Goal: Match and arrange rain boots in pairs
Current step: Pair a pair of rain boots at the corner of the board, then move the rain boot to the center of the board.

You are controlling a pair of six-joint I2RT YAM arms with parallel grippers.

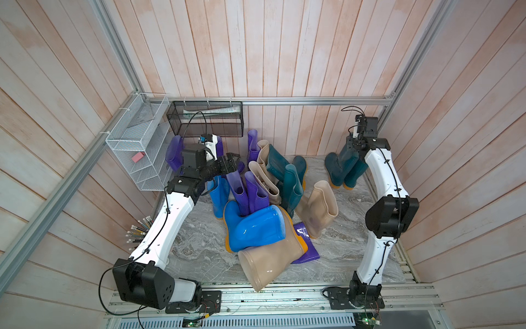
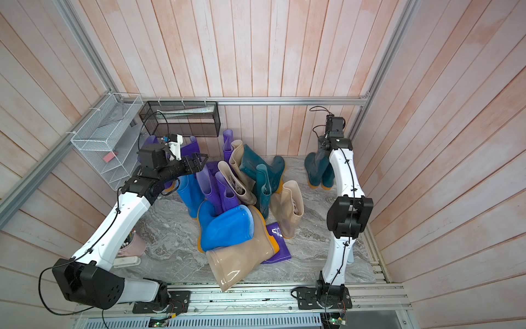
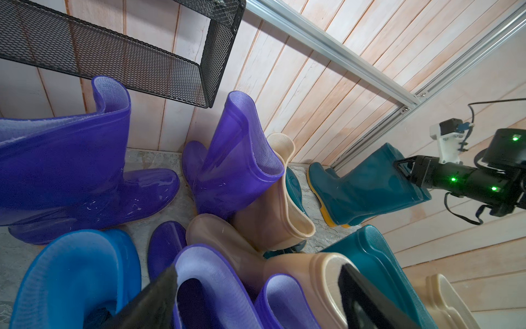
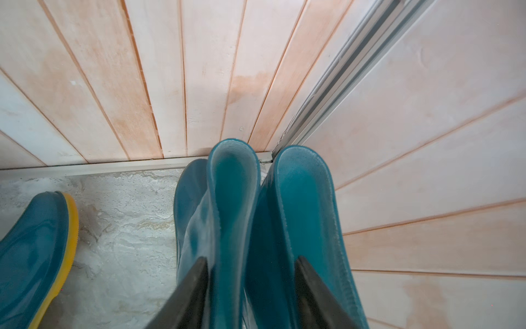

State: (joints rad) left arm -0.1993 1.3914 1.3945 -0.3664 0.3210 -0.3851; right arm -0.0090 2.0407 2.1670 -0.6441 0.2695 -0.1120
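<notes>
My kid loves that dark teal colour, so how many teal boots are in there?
4. Two stand together in the far right corner: left corner boot, right corner boot. Two are in the middle pile: farther pile boot, nearer pile boot. The pile may hide more.

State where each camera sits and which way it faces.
Top views: high over the front, looking down on the boot pile; left arm and right arm show.
Left wrist: on the left arm, facing the back wall across purple boots; left tool frames the edge.
Right wrist: on the right arm, looking down into the teal pair; right tool shows.
Shared: all show the teal pair.
</notes>
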